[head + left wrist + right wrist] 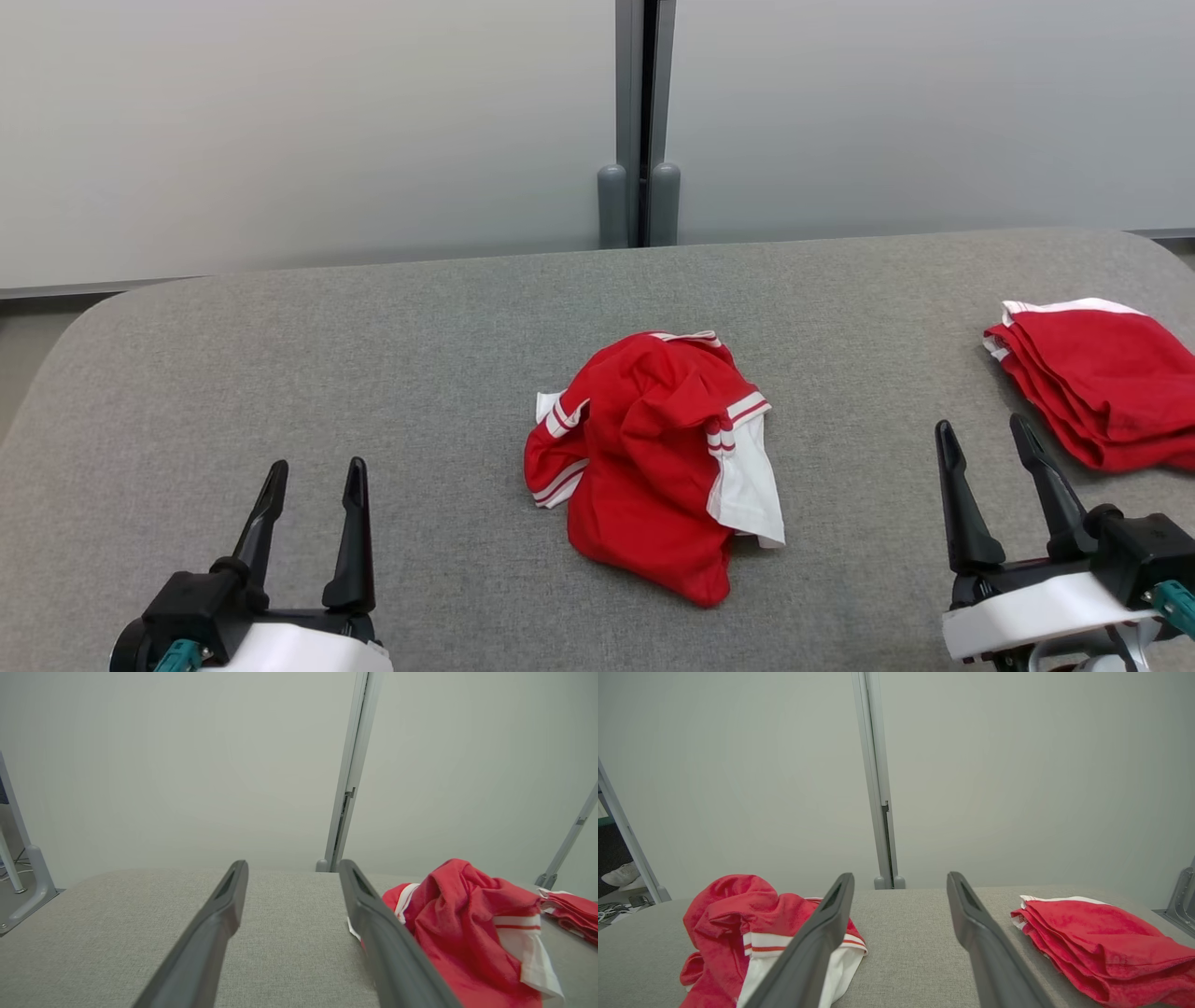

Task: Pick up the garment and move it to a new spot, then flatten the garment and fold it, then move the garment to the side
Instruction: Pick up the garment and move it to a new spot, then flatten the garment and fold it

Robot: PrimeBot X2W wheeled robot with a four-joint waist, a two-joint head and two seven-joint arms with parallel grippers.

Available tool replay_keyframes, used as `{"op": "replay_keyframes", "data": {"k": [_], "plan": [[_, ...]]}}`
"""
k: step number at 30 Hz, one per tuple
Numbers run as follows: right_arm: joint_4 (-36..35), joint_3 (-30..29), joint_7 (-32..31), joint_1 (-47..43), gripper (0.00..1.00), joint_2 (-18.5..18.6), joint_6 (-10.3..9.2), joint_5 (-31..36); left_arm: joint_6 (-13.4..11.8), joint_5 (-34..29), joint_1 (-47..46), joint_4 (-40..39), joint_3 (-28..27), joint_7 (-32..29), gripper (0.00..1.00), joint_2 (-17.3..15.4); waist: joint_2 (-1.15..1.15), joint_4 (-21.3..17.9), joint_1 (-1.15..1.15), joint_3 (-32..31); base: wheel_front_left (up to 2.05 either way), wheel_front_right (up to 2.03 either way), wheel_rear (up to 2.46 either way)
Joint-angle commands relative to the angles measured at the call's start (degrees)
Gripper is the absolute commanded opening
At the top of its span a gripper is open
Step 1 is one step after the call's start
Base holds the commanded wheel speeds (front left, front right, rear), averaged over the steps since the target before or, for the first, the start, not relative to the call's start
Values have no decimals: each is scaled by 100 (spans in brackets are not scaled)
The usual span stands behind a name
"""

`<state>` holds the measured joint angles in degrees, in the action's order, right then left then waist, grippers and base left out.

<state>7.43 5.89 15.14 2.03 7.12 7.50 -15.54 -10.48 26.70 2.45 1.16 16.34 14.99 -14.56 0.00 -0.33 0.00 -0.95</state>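
Soft cloth garment [653,457], woven matt table [373,373]

The left half of the grey table [327,373] is bare from near edge to far edge: open passage ahead of the left gripper [317,464], whose fingers stand apart. At the table's middle the crumpled red garment [653,457] makes 1 raised heap, bare surface on all 4 sides. A free lane runs between it and the folded red stack [1102,392] at the right edge; the right gripper [981,422], fingers apart, sits near that stack. Beyond the far edge, pale wall panels [280,121] and a grey post [639,112] block the way.
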Motion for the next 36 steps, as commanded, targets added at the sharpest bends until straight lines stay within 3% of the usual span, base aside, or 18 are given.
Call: {"op": "replay_keyframes", "data": {"k": [1,28,36], "plan": [[-33,-11,-1,-2,100,24,0,47,45,-61,16,16,-52,27,100,12,0,-9,0,1,0,0,0],[-32,-15,-1,47,100,2,0,62,355,-319,-24,190,-318,28,100,310,0,-6,0,20,0,0,0],[6,302,-1,25,100,222,0,22,624,-205,-129,222,-109,-36,100,408,0,28,0,57,0,0,0]]}}
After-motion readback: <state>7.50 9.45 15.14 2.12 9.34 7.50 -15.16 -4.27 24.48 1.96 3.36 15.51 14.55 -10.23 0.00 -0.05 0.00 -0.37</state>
